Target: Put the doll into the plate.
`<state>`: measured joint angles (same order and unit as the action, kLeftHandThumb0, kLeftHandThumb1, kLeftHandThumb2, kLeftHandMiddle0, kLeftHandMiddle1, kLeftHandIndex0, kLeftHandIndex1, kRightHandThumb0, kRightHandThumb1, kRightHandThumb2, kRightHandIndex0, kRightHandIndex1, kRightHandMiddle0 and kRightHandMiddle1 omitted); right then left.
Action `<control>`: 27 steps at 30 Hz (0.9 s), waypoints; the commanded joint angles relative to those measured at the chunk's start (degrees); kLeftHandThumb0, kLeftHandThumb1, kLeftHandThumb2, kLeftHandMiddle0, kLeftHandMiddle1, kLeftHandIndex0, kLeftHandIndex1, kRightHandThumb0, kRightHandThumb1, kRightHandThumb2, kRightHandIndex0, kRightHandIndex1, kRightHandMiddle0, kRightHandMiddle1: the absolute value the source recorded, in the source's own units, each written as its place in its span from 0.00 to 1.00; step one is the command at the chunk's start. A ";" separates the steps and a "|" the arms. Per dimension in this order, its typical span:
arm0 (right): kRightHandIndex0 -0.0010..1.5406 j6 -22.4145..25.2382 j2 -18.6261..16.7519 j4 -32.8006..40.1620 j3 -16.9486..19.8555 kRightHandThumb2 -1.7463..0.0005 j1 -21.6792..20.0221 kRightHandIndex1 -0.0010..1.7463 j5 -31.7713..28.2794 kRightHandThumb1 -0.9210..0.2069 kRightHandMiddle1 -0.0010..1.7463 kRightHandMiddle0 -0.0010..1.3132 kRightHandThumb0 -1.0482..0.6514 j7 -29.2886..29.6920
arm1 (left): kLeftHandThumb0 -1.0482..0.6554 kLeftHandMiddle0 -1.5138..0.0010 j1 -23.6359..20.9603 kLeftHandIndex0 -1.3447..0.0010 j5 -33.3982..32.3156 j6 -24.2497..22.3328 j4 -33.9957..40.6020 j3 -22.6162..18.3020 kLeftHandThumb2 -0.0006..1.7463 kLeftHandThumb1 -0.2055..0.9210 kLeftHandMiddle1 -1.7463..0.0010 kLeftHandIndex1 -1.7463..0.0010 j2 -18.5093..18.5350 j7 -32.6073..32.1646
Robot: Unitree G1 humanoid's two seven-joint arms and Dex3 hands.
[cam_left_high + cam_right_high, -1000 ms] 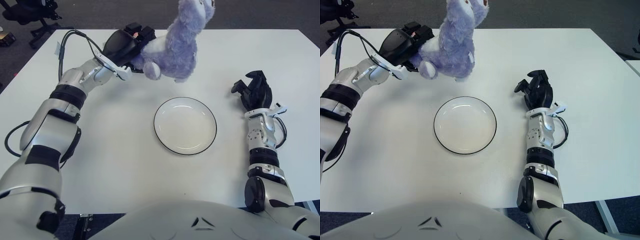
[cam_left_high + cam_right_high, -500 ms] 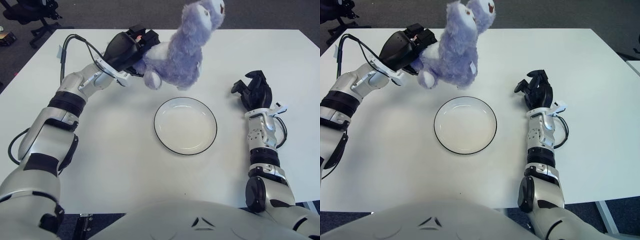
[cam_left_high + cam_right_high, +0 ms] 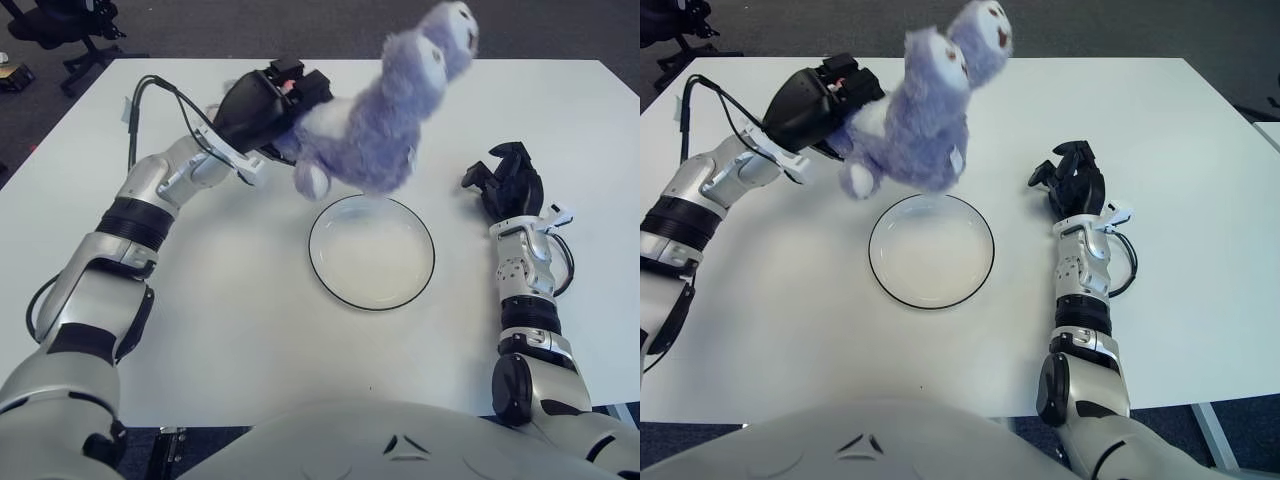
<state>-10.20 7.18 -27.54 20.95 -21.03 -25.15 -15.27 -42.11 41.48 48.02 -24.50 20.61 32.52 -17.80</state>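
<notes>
Purple plush llama doll (image 3: 375, 140) clenched in left hand (image 3: 262, 108), swung since a second ago from behind white plate (image 3: 371, 251) to above its far rim, airborne, lowering and release pending; right hand (image 3: 507, 180) curled, empty, right of plate on bench (image 3: 230, 310).

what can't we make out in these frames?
- Fluffy purple plush doll: motion-blurred in both views, face details unreadable.
- Left hand: its fingertips are buried in the doll's fur, so the exact grip is hidden.
- White round plate with black rim: far edge covered by the doll in both views; whether the doll touches it is unclear.
- Right hand, right of the plate: its dark fingers blend together, contact with the white table unclear.
</notes>
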 commanded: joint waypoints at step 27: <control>0.55 5.57 -0.71 4.27 -1.77 0.56 3.84 1.00 1.46 0.17 1.00 0.25 0.40 3.87 | 0.62 0.47 4.50 0.59 -7.07 2.39 5.23 -0.63 0.11 0.93 0.00 0.00 -5.94 12.31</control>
<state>-6.71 7.02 -22.90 19.55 -19.01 -24.18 -12.39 -37.89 37.37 48.95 -18.64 20.28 28.13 -5.79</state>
